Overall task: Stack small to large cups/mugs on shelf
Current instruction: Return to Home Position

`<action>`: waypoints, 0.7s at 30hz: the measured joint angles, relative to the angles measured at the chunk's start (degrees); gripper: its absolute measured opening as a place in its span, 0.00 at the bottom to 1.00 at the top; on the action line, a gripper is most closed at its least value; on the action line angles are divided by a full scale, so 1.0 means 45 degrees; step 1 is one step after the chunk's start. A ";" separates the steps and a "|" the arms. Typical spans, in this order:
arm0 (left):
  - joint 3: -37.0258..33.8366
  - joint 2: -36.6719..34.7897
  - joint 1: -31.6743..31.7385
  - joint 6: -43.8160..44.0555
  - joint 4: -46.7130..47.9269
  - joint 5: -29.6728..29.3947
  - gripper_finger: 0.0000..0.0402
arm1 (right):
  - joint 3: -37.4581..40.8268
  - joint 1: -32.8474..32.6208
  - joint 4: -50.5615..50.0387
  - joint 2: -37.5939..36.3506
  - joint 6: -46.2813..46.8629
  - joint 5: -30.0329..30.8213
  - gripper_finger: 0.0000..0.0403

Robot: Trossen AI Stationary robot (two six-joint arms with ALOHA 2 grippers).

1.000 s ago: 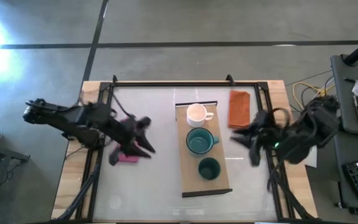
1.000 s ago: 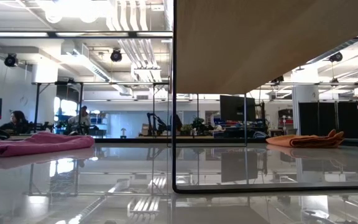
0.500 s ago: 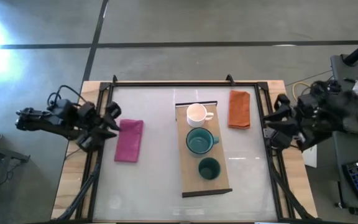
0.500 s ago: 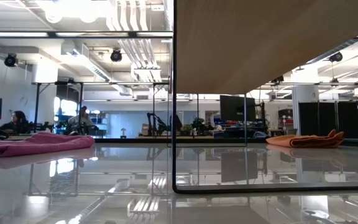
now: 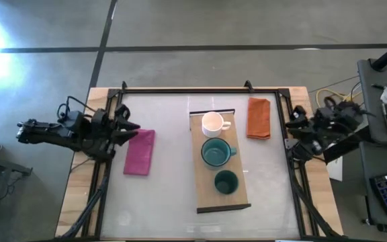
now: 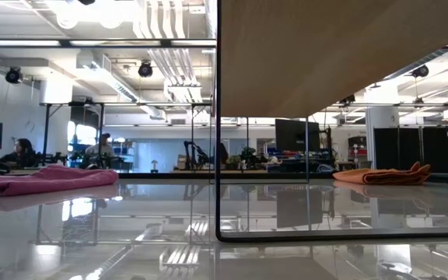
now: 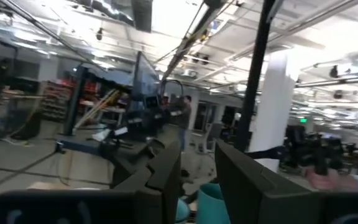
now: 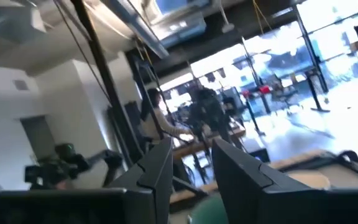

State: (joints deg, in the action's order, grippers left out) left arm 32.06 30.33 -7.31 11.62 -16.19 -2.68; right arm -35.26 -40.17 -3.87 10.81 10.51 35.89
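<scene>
The light-wood shelf [image 5: 240,196] lies in the middle of the table. On it stand three cups in a row from far to near: a white mug [image 5: 211,123], a wider teal mug [image 5: 214,153] and a small dark green cup [image 5: 225,181]. My left gripper [image 5: 129,128] is at the table's left edge, by the far end of a magenta cloth, open by a narrow gap and empty. The teal mug [image 7: 211,198] shows between its fingers, far off. My right gripper [image 5: 289,134] is at the table's right edge, open by a narrow gap and empty.
A magenta cloth [image 5: 140,151] lies left of the shelf and an orange cloth [image 5: 259,117] lies to its far right. A black frame [image 5: 187,89] runs around the table top. In the low view the shelf's black rail [image 6: 218,117] stands in the foreground.
Both arms have drawn back from the middle of the table. My left gripper has gone from over the magenta cloth toward the table's left edge. My right gripper has gone from beside the orange cloth toward the right edge. The cups and the cloths have not moved.
</scene>
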 joint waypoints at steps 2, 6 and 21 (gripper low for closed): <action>-0.0021 -0.0022 0.0354 -0.0053 0.0182 0.0015 0.21 | 0.0567 0.0182 0.0008 -0.0342 0.0071 0.0037 0.26; -0.0081 -0.0220 0.1186 0.0131 0.1712 0.0125 0.21 | 0.1540 0.0587 -0.0226 -0.1288 0.0314 0.0423 0.26; -0.4072 -0.3841 0.1791 0.3324 0.0405 0.2167 0.21 | 0.3951 0.0857 -0.0517 -0.2404 0.1822 0.1277 0.23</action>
State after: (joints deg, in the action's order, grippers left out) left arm 13.73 13.04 0.75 26.58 -14.37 7.07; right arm -17.48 -36.32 -6.20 -0.01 18.71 41.64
